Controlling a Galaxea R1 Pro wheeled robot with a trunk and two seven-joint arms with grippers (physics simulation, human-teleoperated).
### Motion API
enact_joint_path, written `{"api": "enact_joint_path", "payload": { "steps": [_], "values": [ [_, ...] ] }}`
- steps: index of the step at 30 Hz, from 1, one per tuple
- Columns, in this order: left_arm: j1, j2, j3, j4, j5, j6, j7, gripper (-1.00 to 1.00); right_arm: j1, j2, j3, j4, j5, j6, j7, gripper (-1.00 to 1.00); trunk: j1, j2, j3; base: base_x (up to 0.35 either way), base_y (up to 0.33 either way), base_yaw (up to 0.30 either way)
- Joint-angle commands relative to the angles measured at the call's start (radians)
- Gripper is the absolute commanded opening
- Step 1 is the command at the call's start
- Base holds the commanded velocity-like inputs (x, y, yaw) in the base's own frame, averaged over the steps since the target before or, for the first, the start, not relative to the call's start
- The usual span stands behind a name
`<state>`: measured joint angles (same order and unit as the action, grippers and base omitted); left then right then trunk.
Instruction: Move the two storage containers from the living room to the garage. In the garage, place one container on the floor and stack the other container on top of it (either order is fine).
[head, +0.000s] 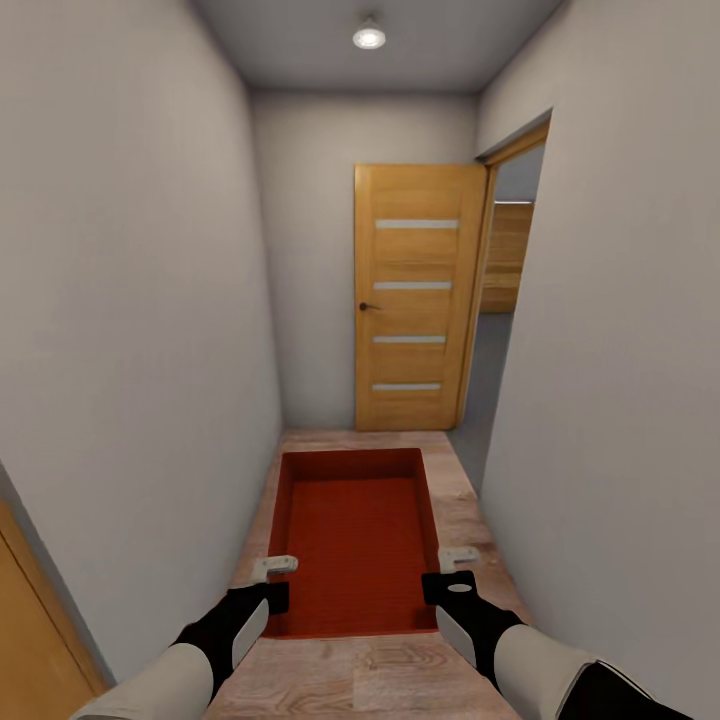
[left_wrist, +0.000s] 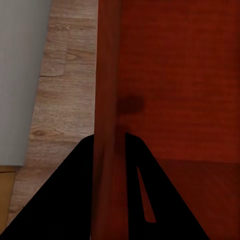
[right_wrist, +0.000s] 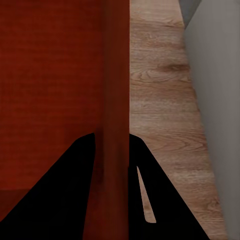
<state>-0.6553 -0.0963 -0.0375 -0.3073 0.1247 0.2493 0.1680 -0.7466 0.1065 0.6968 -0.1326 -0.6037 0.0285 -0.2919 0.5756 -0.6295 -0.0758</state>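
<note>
An orange-red storage container (head: 358, 540) hangs in front of me above the wood plank floor of a narrow hallway, open side up. My left gripper (head: 274, 567) is shut on its left wall (left_wrist: 107, 100), with one finger on each side of that wall. My right gripper (head: 458, 557) is shut on the opposite wall (right_wrist: 116, 100) in the same way. The container looks level between the two arms. I see nothing inside it.
White-grey walls close in on both sides. A wooden door (head: 415, 297) with pale stripes stands open at the hallway's far end, beside a doorway (head: 505, 300) on the right. Another wooden door edge (head: 35, 640) shows at lower left. A ceiling light (head: 368, 36) glows above.
</note>
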Motion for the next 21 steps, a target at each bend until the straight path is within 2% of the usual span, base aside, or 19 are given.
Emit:
{"api": "enact_joint_path", "payload": {
  "steps": [1, 21],
  "values": [
    [-0.001, 0.001, 0.02, -0.006, -0.013, -0.015, 0.009, -1.0, 0.0, -0.001, -0.008, 0.016, -0.021, 0.002, -0.001, -1.0, 0.001, -0.002, -0.002, 0.323, 0.0, 0.0],
    [-0.001, 0.001, 0.021, -0.006, -0.013, -0.015, 0.009, -1.0, 0.0, -0.001, -0.008, 0.016, -0.021, 0.002, -0.001, -1.0, 0.001, -0.002, -0.002, 0.323, 0.0, 0.0]
  ]
}}
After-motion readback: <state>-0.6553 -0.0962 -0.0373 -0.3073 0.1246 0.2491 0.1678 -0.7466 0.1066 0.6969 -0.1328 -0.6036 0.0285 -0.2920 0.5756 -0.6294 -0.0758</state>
